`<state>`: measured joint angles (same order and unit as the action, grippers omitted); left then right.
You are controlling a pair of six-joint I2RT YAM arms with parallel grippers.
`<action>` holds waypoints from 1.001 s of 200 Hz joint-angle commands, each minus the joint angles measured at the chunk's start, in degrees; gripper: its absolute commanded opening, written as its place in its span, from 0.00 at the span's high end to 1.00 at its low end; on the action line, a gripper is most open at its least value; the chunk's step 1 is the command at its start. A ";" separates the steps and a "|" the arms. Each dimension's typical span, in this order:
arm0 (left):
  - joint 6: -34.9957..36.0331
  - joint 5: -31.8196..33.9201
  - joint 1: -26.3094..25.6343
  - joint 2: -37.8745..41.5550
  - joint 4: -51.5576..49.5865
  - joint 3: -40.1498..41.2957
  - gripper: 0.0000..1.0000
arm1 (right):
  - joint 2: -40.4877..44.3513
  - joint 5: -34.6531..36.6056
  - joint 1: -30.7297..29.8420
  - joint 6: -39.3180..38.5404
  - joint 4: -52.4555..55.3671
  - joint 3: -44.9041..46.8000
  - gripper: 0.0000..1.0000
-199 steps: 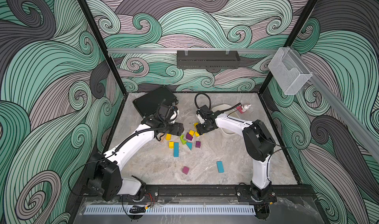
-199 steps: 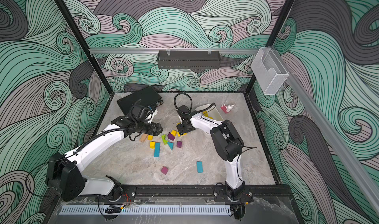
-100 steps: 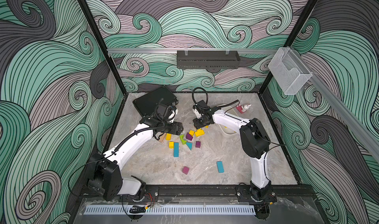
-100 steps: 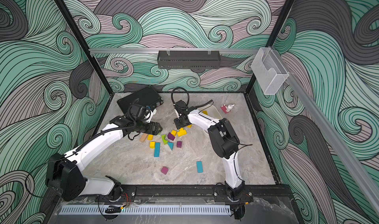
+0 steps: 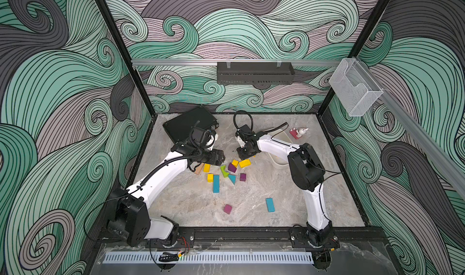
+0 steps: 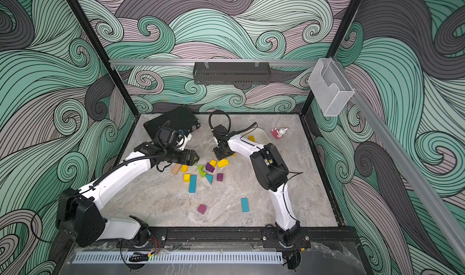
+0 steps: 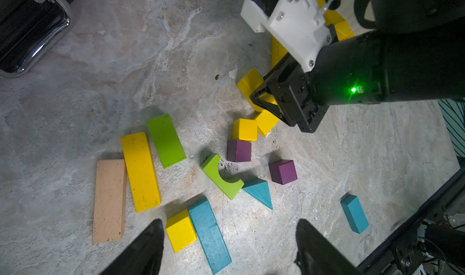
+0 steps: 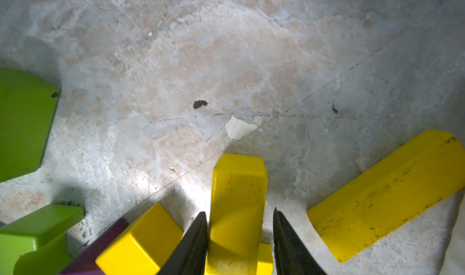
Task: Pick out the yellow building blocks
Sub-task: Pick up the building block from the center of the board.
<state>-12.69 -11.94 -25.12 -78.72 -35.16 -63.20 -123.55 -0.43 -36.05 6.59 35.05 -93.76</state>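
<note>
On the yellow building blocks (image 7: 140,170), only dark scuffs show, no lettering.

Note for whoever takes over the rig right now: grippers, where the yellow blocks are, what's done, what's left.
Left gripper: open, empty, above the block pile.
Right gripper: jaws either side of an upright yellow block; whether the grip is firm is unclear.
Done: at least one yellow piece lies in the white tub.
Left on the table: the long yellow bar beside the tan bar, the small yellow block against the blue bar, the yellow cube, and the flat yellow bar by the right gripper.
</note>
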 commanded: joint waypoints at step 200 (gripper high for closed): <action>-0.85 -0.76 1.13 0.25 -0.09 -1.44 0.19 | 4.54 0.88 -0.25 -1.54 2.11 -0.13 0.74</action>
<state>-12.75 -12.25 -24.49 -78.72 -35.14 -63.20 -123.50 -0.32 -36.05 5.96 36.34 -94.52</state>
